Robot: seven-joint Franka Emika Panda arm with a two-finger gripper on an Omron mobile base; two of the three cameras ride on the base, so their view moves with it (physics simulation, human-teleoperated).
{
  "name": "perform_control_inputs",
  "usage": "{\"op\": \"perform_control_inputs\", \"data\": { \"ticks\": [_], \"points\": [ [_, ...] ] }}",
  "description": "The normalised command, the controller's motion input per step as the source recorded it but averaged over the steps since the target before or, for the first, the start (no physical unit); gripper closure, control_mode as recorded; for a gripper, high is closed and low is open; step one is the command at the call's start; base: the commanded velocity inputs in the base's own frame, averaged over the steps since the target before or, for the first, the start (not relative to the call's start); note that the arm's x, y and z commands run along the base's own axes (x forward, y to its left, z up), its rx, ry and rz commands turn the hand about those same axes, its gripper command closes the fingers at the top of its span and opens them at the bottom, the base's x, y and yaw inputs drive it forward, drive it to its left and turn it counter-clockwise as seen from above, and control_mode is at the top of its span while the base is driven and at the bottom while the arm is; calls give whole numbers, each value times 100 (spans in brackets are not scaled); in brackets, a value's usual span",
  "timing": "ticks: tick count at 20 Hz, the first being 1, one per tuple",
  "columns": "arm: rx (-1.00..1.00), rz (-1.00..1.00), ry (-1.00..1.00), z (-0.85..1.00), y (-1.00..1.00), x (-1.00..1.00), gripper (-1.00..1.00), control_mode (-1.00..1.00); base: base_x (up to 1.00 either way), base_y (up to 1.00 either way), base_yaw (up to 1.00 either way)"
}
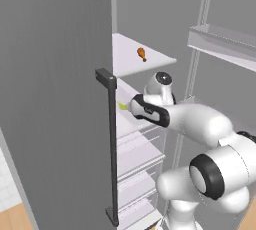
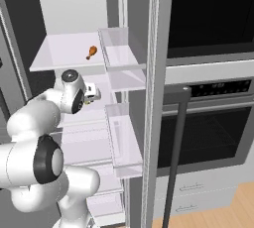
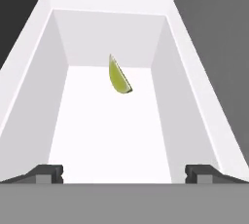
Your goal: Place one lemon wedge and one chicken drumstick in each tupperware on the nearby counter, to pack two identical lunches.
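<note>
A yellow-green lemon wedge (image 3: pixel 119 77) stands on edge on a white fridge shelf (image 3: pixel 97 135), ahead of my gripper (image 3: pixel 124 173). The fingertips (image 3: pixel 48 173) stand wide apart, open, with nothing between them. From the left base, the hand reaches into the middle shelf with the lemon wedge (image 1: pixel 122 106) just beyond the gripper (image 1: pixel 131 107). One reddish-brown chicken drumstick (image 1: pixel 142 53) lies on the shelf above, and the drumstick (image 2: pixel 92 52) also shows above the gripper (image 2: pixel 94 95) from the right. The tupperwares and the counter are out of view.
The grey fridge door (image 1: pixel 55 99) with its dark vertical handle (image 1: pixel 112 149) stands open on the left. Clear door bins (image 2: pixel 121 138) hang on the right door. White drawers (image 1: pixel 137 164) sit below the shelf. A black oven (image 2: pixel 213 123) with a bar handle (image 2: pixel 176 157) stands to the right.
</note>
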Motion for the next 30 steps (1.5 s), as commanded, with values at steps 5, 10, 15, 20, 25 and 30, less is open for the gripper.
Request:
{"op": "perform_control_inputs", "data": {
  "ticks": [5,10,15,20,25,30],
  "points": [
    [5,0,0,-12,19,47,-100,-100,0,0,0],
    [3,0,1,-9,16,34,-100,-100,0,0,0],
    [-8,0,2,-16,14,27,-100,-100,0,0,0],
    [-1,0,3,-12,1,8,-100,-100,0,0,0],
    [0,0,1,-8,1,25,-100,-100,0,0,0],
    [0,0,6,-25,0,10,-100,-100,0,0,0]
  ]
}}
